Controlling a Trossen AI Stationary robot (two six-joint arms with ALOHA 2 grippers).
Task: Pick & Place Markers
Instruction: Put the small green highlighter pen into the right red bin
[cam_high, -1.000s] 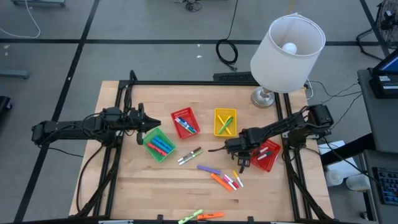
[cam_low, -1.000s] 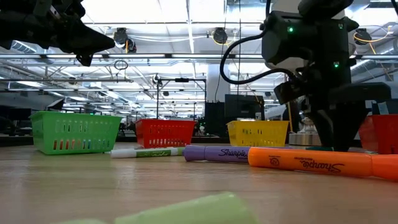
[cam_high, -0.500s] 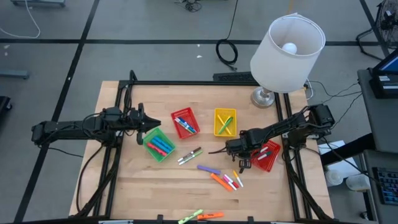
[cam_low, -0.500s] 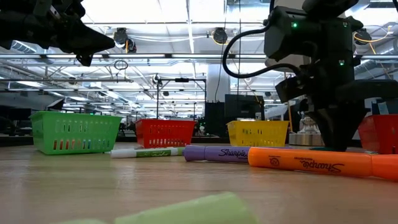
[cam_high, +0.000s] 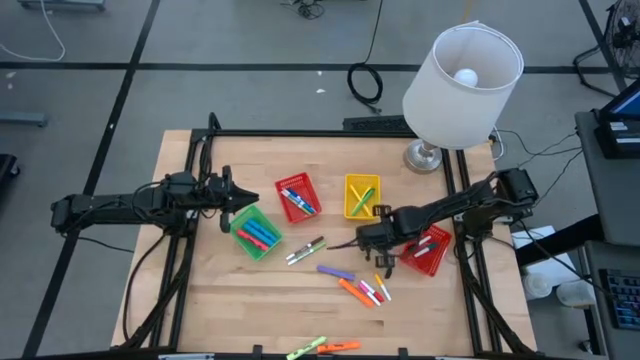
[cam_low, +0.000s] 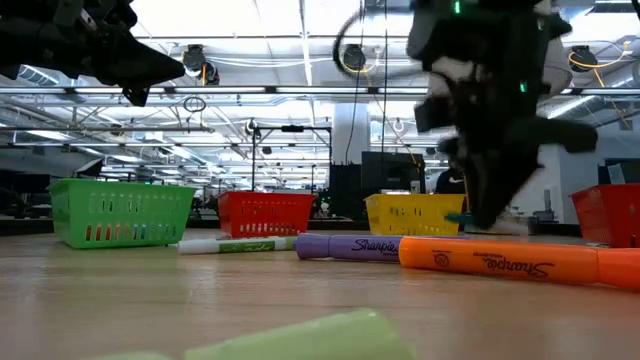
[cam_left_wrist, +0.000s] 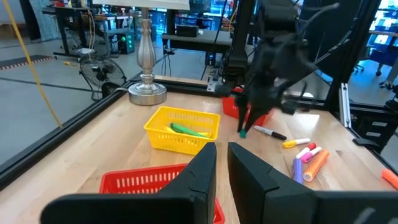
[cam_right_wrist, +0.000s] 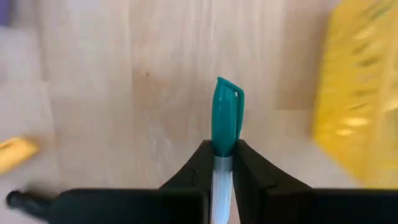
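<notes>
Right gripper jaws clenched on teal-capped marker, lifted off desk beside yellow basket. Risk: narrow pinch, marker may pivot or slip during swing. Left gripper jaws nearly closed, empty, above green basket.

Bright even overhead light, ceiling-lamp glare in the low view, motion-blurred right arm.

Orange marker cut by frame edge

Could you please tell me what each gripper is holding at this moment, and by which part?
The right gripper pinches a teal-capped marker by its white barrel just below the cap. The left gripper, above the green basket, holds nothing.
</notes>
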